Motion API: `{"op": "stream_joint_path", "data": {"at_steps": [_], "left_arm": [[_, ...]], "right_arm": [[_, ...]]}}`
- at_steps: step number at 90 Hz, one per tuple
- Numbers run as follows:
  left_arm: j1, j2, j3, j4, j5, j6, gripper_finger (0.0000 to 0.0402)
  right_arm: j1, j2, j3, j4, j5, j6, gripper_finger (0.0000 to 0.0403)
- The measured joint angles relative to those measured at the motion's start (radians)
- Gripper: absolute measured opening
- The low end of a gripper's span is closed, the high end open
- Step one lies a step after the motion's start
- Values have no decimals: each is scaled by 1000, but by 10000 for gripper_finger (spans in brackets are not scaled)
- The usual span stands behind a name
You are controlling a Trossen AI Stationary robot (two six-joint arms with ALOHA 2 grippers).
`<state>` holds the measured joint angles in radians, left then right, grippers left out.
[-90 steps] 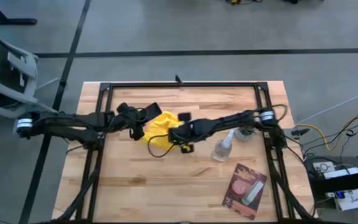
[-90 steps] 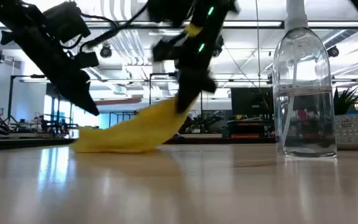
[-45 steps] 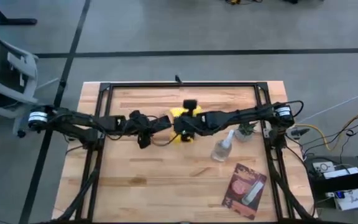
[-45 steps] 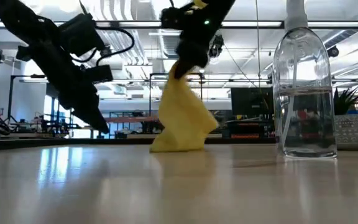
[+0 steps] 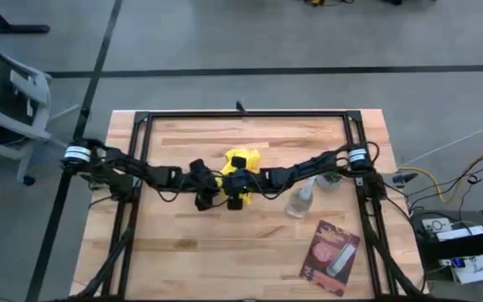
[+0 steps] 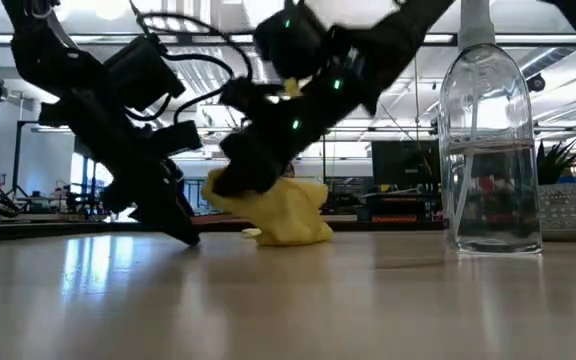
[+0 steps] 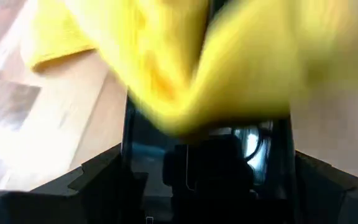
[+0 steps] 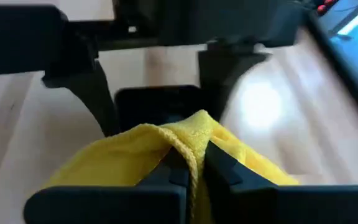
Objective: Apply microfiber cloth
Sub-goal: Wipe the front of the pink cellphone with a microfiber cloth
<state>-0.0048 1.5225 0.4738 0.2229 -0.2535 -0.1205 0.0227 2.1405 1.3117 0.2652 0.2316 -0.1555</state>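
Here the right tool (image 8: 191,163) pinches the microfiber cloth (image 6: 280,212) beside the left tool (image 6: 183,232).

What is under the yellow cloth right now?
The yellow cloth sits bunched on the wooden table, pinched by the right claw. The left claw touches down beside it. A glossy black device, held in the left claw, shows beneath its folds.

A wooden table (image 5: 183,252) fills the centre of the overhead frame. A clear spray bottle (image 5: 299,200) stands right of centre. A pink-and-dark packet (image 5: 331,255) lies flat at lower right. A small potted plant (image 6: 565,205) sits at far right.
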Motion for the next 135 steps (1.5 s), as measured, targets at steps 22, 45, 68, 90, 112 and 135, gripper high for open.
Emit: {"op": "stream_joint_path", "data": {"at_steps": [22, 45, 68, 90, 112, 135], "left_arm": [[-1, 14, 2, 35, 6, -11, 317], [0, 4, -3, 38, 6, -24, 316], [0, 3, -5, 41, -1, -31, 315], [-1, 4, -5, 45, 1, -27, 315], [-1, 10, -5, 47, 6, -32, 315], [-1, 14, -5, 40, 8, -31, 315]], "right_arm": [[1, 108, 49, 107, 16, 59, 0], [0, 60, 43, -107, 229, 30, 0], [3, 39, 32, -240, 370, 59, 0], [9, 68, 30, 18, 184, 92, 0], [10, 113, 31, 148, 70, 93, 0], [52, 96, 21, 53, 104, 82, 0]]}}
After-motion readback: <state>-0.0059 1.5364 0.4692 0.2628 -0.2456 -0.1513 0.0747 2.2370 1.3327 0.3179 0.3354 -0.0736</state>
